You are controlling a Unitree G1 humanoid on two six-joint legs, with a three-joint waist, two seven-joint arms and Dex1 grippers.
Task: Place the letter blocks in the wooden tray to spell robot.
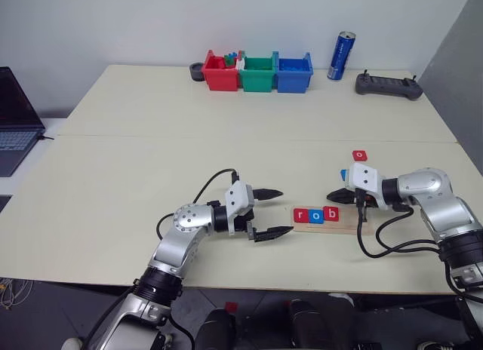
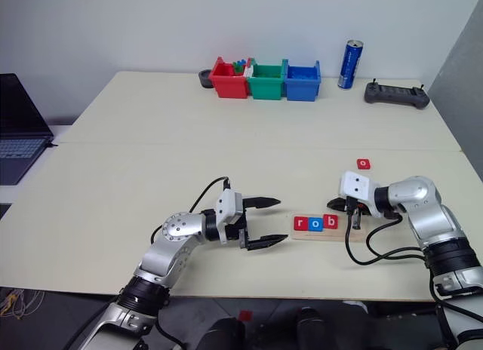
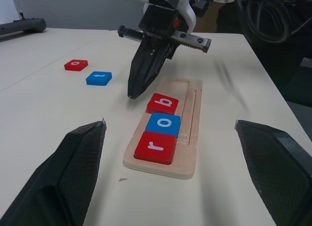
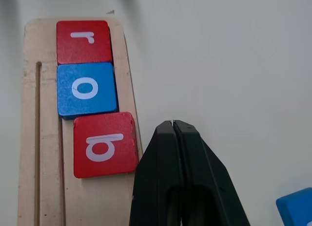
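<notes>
The wooden tray (image 1: 349, 227) lies near the table's front edge and holds three letter blocks in a row: red r (image 1: 300, 215), blue o (image 1: 316, 216) and red b (image 1: 330, 213). The b (image 4: 105, 144) sits slightly out of line with the other two. My right gripper (image 1: 333, 195) is shut and empty, its tip (image 4: 173, 123) just off the tray's edge beside the b. A red o block (image 1: 359, 155) and a blue t block (image 3: 99, 78) lie loose on the table behind the tray. My left gripper (image 1: 275, 213) hangs open and empty just left of the tray.
At the table's back edge stand red (image 1: 220, 72), green (image 1: 257, 72) and blue (image 1: 294, 72) plastic bins, a blue can (image 1: 341, 56) and a black controller (image 1: 389, 84). A laptop (image 1: 15, 120) sits on a side table to the left.
</notes>
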